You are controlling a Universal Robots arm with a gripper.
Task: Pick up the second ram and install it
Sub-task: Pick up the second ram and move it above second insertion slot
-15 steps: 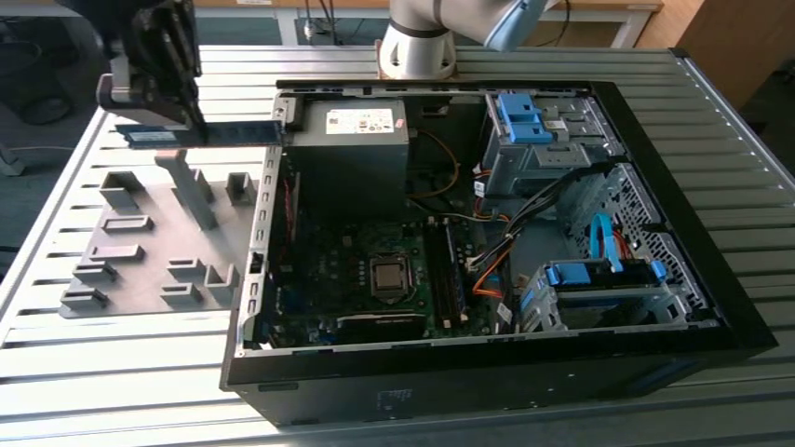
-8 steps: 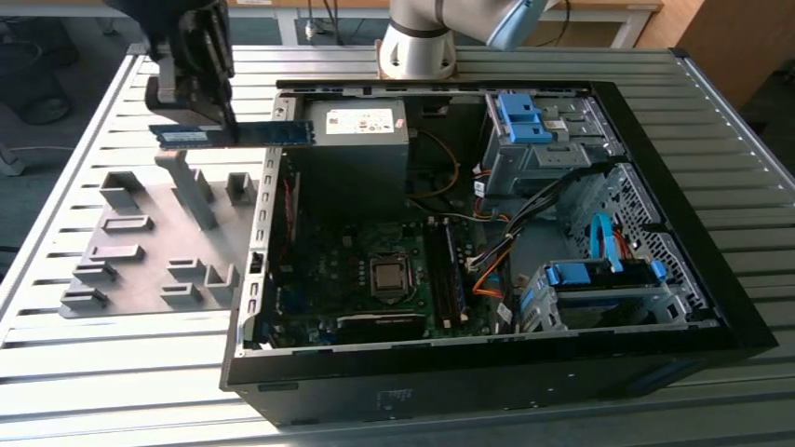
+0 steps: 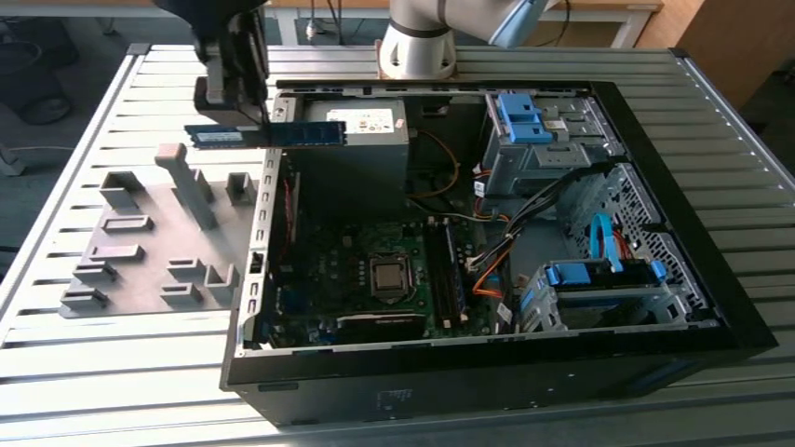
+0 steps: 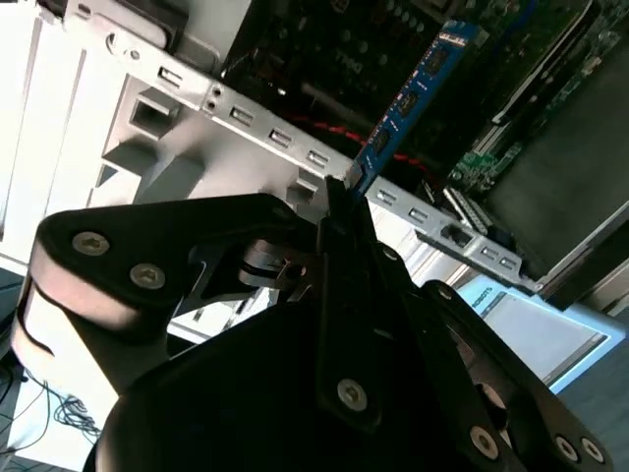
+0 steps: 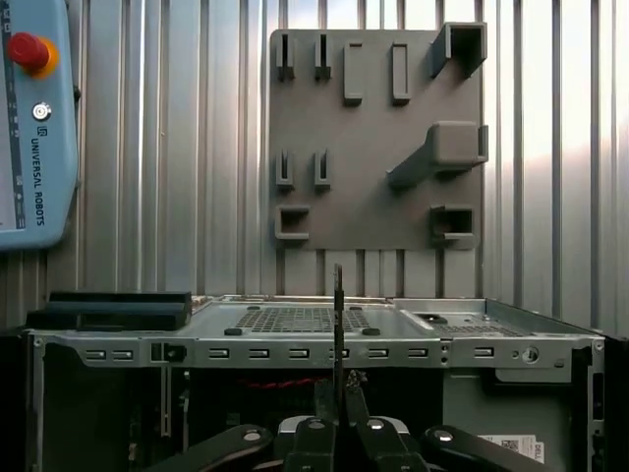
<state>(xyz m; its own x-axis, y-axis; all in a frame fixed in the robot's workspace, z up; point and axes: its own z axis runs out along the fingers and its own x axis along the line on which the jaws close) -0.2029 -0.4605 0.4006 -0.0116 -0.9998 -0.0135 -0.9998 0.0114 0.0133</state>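
Pinching the ram (image 3: 311,133) by its upper edge, my gripper (image 3: 252,119) is clamped on it so it hangs level, I judge to keep its lower edge square to a slot. It sits in the air above the case (image 3: 264,237) wall, with the tray (image 3: 140,256) on the exterior view's left and the motherboard (image 3: 335,265) on its right.

The fingers of the gripper (image 4: 339,197), clamped on the second ram (image 4: 413,98), covered the stick's near end in the second wrist view. The gripper's own body behind them ran off the picture's edge. In the first wrist view the ram stood edge-on ahead of the gripper, a thin line with its faces unseen. Off to the gripper's side, the teach pendant (image 5: 29,128) was cut by the edge. In the exterior view the arm (image 3: 205,14) above the gripper was cropped.
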